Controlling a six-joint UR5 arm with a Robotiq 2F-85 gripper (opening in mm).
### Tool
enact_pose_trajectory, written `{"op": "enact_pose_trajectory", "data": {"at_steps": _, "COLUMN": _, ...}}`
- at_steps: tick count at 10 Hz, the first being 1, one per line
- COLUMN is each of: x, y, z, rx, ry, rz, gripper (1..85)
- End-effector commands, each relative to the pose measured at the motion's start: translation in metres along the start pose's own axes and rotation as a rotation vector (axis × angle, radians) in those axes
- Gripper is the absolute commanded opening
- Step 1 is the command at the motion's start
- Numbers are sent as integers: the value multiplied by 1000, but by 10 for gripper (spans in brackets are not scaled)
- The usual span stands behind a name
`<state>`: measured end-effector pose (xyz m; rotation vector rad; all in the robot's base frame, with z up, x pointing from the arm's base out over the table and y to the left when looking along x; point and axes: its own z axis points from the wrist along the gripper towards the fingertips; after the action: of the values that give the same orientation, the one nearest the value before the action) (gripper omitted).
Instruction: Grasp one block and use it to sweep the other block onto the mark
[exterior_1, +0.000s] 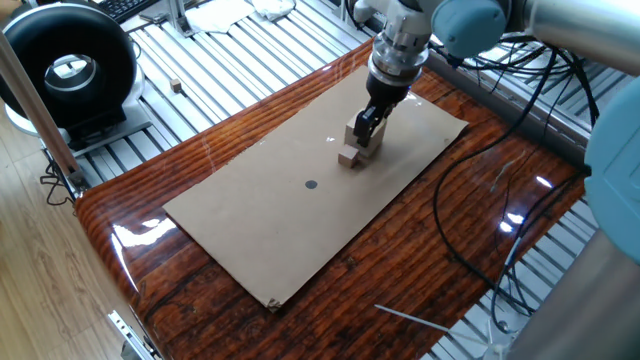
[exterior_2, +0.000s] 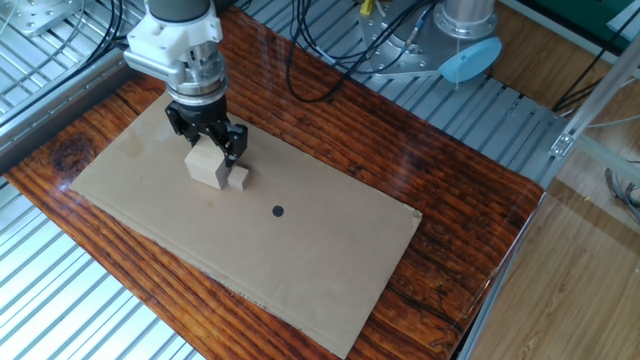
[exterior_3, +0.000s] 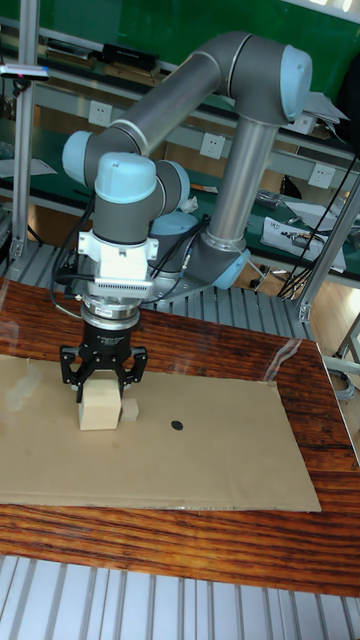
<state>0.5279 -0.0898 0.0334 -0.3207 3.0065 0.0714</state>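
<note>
We take this for a robotics lab — a UR5 arm (exterior_3: 240, 150) bolted beside a glossy wooden table (exterior_2: 400, 160), aluminium-profile framing (exterior_1: 230, 60), loose black cables (exterior_1: 520, 80) — and workbenches (exterior_3: 60, 170) along a green wall (exterior_3: 130, 25).

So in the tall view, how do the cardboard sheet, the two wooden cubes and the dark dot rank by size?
Largest to smallest, as they look in the tall view:
1. cardboard sheet
2. larger wooden cube
3. small wooden cube, partly hidden beside the larger one
4. dark dot, a bit smaller than the small cube
</note>
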Motion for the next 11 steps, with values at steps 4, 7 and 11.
{"op": "enact_pose_trajectory", "data": {"at_steps": 4, "x": -4, "y": 16, "z": -3, "rx": -15, "ry": -9, "rz": 43, "gripper": 447}}
{"op": "enact_pose_trajectory", "data": {"at_steps": 7, "x": -6, "y": 24, "z": -1, "rx": -14, "ry": -14, "rz": 58, "gripper": 447}}
{"op": "enact_pose_trajectory", "data": {"at_steps": 11, "x": -9, "y": 32, "z": 1, "rx": -11, "ry": -16, "rz": 76, "gripper": 447}}
